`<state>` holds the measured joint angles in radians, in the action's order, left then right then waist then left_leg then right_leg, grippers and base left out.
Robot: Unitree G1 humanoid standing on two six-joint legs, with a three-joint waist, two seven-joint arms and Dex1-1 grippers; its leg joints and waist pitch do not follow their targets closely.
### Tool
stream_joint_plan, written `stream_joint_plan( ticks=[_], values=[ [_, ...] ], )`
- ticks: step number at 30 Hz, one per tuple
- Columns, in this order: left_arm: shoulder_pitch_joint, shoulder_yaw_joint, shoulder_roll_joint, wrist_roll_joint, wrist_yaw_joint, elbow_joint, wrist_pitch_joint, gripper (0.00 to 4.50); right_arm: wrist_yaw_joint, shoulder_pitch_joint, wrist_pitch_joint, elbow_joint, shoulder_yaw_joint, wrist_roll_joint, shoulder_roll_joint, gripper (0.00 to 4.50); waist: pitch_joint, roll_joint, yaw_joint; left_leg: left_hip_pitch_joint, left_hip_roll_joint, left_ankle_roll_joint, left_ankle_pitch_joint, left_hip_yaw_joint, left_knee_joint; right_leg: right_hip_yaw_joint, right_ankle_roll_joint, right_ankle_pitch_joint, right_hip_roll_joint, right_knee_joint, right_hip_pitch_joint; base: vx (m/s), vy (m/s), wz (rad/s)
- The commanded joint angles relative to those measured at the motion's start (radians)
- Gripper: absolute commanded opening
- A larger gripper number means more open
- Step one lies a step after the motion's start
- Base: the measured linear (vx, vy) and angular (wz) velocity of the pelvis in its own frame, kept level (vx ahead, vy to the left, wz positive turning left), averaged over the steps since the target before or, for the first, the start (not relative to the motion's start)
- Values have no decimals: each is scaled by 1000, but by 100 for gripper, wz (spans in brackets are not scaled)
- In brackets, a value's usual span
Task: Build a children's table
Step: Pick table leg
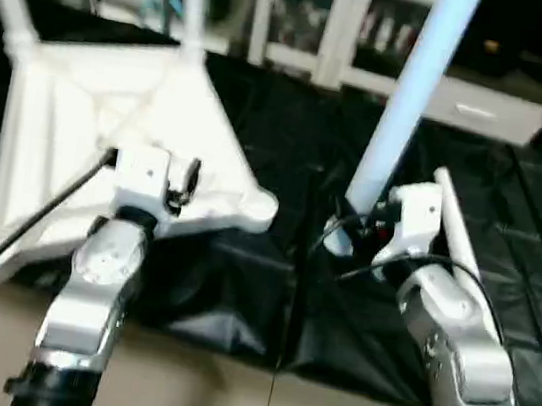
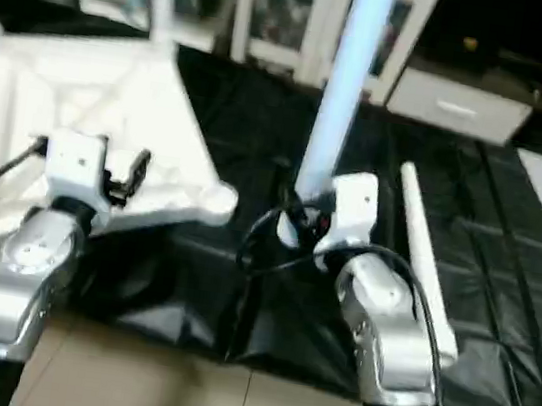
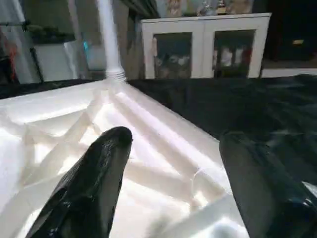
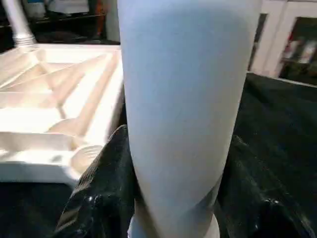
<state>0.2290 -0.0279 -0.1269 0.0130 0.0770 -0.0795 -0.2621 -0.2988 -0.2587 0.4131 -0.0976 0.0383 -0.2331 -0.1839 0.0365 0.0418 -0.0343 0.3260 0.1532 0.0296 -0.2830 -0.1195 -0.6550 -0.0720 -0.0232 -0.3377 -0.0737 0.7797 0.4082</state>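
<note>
Right end effector grips leg — seemingly upright.

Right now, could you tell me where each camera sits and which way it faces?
Left and right eye views: on the head, looking forward and down over both silver forearms at the tabletop.
Left wrist view: along the open left gripper, above the ribbed underside.
Right wrist view: along the right gripper, shut on a leg.
Shared: tabletop.

No readable text, label, brand, number or sign anywhere; cabinet contents in background too blurred to make out.
</note>
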Motion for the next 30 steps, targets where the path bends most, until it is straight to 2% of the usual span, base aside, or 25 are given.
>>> stream_joint_plan(
  ticks=[1,2,3,4,5,6,7,8,9,10,11,12,13,14,15,16,17,18,19,20,21,23,25,26,30],
  values=[
    [15,43,18,-10,13,8,-6,330,-1,15,-3,-14,-38,-2,-28,187,-58,0,21,-88,94,-426,245,30,100,32,12,213,-33,-93,56,134,-29,-2],
    [16,43,17,-9,14,8,-6,330,-1,15,-3,-15,-37,-3,-27,187,-51,25,19,-54,40,-364,114,-15,93,51,46,249,-42,-162,14,116,-83,1],
    [17,42,16,-9,16,9,-6,330,-1,15,-3,-15,-37,-3,-26,187,-54,78,-20,21,-56,-252,-114,-42,2,157,67,-53,-106,-250,-101,138,-95,-1],
    [17,41,16,-9,17,9,-6,330,-1,15,-3,-14,-36,-4,-25,187,-55,65,-44,72,-43,-159,-77,7,-84,199,173,-274,-183,-268,-169,138,-95,-1],
    [17,41,16,-9,17,9,-6,330,-1,15,-3,-14,-36,-4,-25,187,-57,58,-49,78,-35,-106,-36,17,-92,187,202,-301,-175,-263,-173,138,-67,-8],
    [15,37,13,-9,20,10,-6,330,-3,18,-4,-14,-32,-2,-22,187,-46,46,-43,97,-21,-47,15,31,-94,169,265,-270,-179,-265,-176,116,-35,-6],
    [14,35,12,-9,21,10,-6,330,-5,19,-4,-15,-31,-2,-21,187,-36,29,-39,92,0,-26,48,32,-69,138,326,-260,-171,-282,-162,116,-35,-6],
    [10,31,9,-10,23,8,-7,330,-11,22,-4,-16,-23,1,-21,187,-30,3,-31,69,28,-41,75,28,6,83,322,-314,-129,-290,-144,120,12,0],
    [7,27,6,-11,26,8,-7,330,-18,24,-2,-20,-16,0,-21,187,-24,-16,-24,57,37,-47,69,22,51,50,296,-346,-99,-294,-143,145,86,-5],
    [4,24,4,-12,28,7,-8,330,-23,25,-1,-23,-12,-1,-22,187,-19,-52,15,9,86,-45,-157,60,134,-5,207,-274,-5,-226,-110,145,86,-5],
    [2,23,2,-12,29,5,-8,330,-24,26,1,-27,-10,-2,-22,187,-48,-67,49,-94,135,-84,-294,134,158,-12,163,-125,13,-122,-46,162,103,-3],
    [-1,21,1,-13,30,3,-9,330,-27,28,2,-31,-7,-3,-23,187,-52,-63,54,-114,149,-130,-295,153,158,-9,132,-67,5,-98,-26,150,48,9],
    [-4,16,1,-19,32,0,-17,330,-32,27,4,-37,-5,-8,-24,187,-49,-61,51,-123,146,-237,-224,147,147,-6,58,-2,-2,-73,6,150,48,9],
    [-16,6,-11,-48,65,2,-41,330,-47,26,11,-51,-6,-23,-28,187,-46,-46,56,-113,136,-330,-125,132,137,3,20,60,-16,-71,25,128,11,9],
    [-30,1,-26,-89,119,0,-42,330,-57,27,12,-56,-7,-30,-33,187,-53,-36,60,-119,126,-375,-18,123,121,14,15,106,-26,-82,42,111,-20,2],
    [-36,-1,-32,-106,143,-1,-41,348,-61,28,12,-58,-8,-32,-35,187,-61,-3,60,-74,73,-392,198,83,76,55,37,246,-61,-151,25,111,-20,2],
    [-53,-12,-59,-157,212,-5,-51,365,-72,28,13,-64,-11,-39,-43,187,-64,30,22,28,-22,-302,206,17,21,119,83,410,-111,-194,-63,108,-78,6],
    [-62,-19,-76,-185,248,-6,-60,365,-79,28,15,-68,-13,-42,-47,187,-64,42,10,63,-28,-252,162,16,9,153,114,458,-149,-206,-108,103,-94,3],
    [-71,-24,-96,-209,284,-10,-74,365,-88,30,16,-75,-14,-47,-51,187,-79,30,0,88,-5,-147,226,35,27,142,163,742,-150,-158,-144,103,-94,3],
    [-81,-27,-137,-233,343,-13,-106,371,-107,29,20,-83,-16,-58,-58,187,-78,14,7,80,-1,-92,351,32,54,101,178,1013,-89,-125,-130,76,-72,-6],
    [-88,-27,-165,-246,380,-17,-127,385,-119,31,22,-90,-16,-65,-62,187,-78,8,8,63,-3,-77,376,27,53,90,180,1048,-63,-129,-117,26,-68,0],
    [-105,-23,-234,-254,462,-11,-157,408,-152,29,33,-105,-19,-95,-69,187,-68,-8,16,41,17,-59,335,31,67,76,212,871,-49,-144,-102,13,-34,0],
    [-115,-18,-301,-256,541,2,-176,414,-178,24,42,-113,-22,-121,-77,187,-51,-18,18,20,49,-31,128,30,90,72,282,407,-56,-179,-85,0,0,0],
    [-110,-25,-333,-280,585,3,-208,431,-201,12,48,-111,-24,-133,-88,187,-42,-26,17,14,57,-20,31,28,102,71,302,259,-59,-188,-83,0,0,0],
    [-92,-32,-401,-322,667,10,-265,443,-253,-11,63,-104,-23,-162,-116,187,-15,-24,6,-4,64,44,-262,7,119,82,257,-180,-69,-229,-59,-83,13,5]
  ],
)
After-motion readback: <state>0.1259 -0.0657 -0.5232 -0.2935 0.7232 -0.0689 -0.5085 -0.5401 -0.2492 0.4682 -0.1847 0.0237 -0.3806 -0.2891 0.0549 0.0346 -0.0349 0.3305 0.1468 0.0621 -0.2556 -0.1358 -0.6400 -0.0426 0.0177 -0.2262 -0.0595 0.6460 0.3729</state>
